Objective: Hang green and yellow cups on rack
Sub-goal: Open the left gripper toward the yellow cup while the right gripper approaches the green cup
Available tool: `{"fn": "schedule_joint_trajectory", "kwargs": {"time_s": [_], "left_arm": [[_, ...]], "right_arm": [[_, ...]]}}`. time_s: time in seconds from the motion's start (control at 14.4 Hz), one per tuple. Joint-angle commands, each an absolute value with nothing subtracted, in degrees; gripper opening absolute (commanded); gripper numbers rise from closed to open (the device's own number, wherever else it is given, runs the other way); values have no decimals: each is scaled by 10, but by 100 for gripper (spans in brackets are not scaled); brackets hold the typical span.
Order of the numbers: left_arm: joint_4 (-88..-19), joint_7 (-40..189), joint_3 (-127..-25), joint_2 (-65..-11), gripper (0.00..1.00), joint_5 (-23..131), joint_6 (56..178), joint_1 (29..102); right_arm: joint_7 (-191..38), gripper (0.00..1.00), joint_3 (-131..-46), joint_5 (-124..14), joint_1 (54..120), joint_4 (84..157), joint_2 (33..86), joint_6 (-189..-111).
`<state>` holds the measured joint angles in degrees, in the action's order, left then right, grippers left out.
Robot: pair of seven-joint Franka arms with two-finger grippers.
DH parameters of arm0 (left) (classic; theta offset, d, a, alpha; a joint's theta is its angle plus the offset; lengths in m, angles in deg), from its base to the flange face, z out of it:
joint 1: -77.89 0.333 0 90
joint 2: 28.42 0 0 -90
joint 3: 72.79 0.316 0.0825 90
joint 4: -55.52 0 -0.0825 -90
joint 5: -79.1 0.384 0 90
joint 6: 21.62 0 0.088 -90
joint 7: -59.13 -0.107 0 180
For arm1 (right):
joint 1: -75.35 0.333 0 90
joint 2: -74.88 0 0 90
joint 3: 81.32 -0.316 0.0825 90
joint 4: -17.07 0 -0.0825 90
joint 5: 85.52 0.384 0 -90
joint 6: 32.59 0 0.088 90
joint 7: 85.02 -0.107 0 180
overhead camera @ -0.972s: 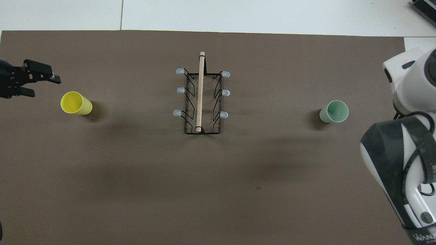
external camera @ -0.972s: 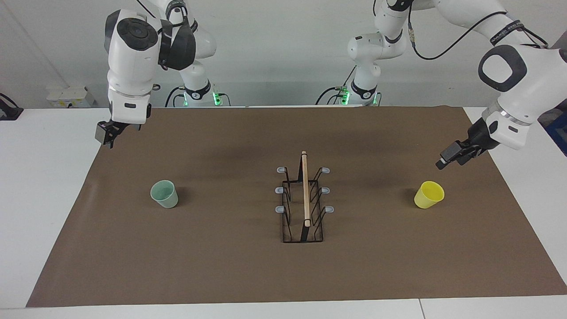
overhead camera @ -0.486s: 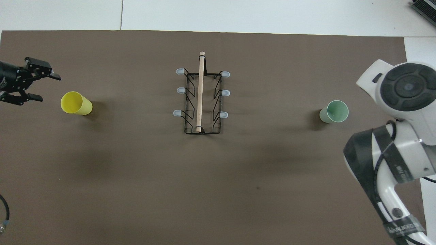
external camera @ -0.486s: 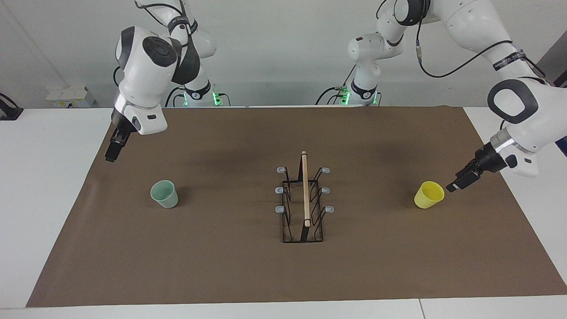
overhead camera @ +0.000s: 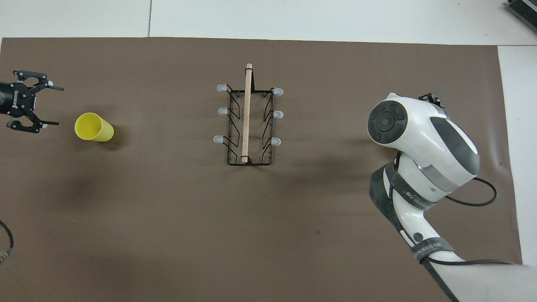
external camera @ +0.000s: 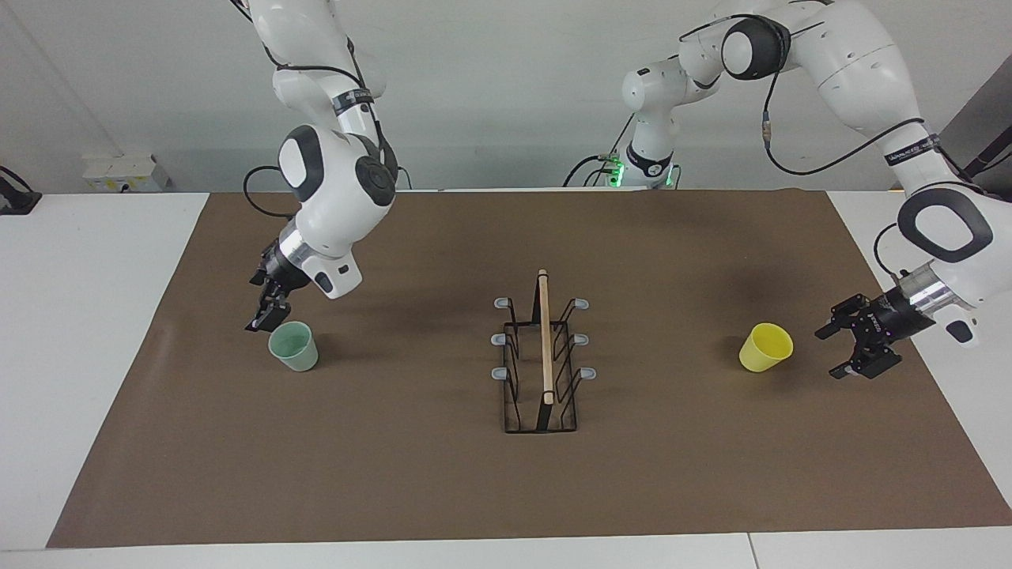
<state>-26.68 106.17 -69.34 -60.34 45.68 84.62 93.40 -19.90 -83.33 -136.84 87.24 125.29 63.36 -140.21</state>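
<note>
The pale green cup stands upright on the mat toward the right arm's end of the table. My right gripper hangs well above the mat near the cup. In the overhead view the right arm hides this cup. The yellow cup stands upright toward the left arm's end. My left gripper is low beside it, open, jaws turned toward the cup, a short gap away. The black wire rack with its wooden rod stands mid-table with nothing on its prongs.
A brown mat covers most of the white table. The right arm's bulky wrist hangs over the mat at that arm's end of the table.
Both arms came down toward the cups. The right arm swung in over the green cup, hiding it from overhead. The left gripper dropped low and turned to face the yellow cup.
</note>
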Motion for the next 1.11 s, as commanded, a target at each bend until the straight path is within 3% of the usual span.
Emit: {"fn": "schedule_joint_trajectory", "kwargs": {"time_s": [0.0, 0.35, 0.56, 1.04], "left_arm": [[-249, 1108, -696, -643, 100, 404, 838, 968], [-289, 1177, -696, -629, 100, 389, 800, 971], [-337, 1220, -695, -609, 100, 378, 833, 976], [-417, 1273, -696, -585, 100, 328, 883, 971]], "right_arm": [[-220, 100, -833, -1388, 870, 1253, 627, -1422], [-282, 100, -833, -1389, 912, 1246, 592, -1425], [-331, 100, -833, -1416, 943, 1248, 544, -1399], [-398, 100, -833, -1429, 946, 1278, 507, -1400]]}}
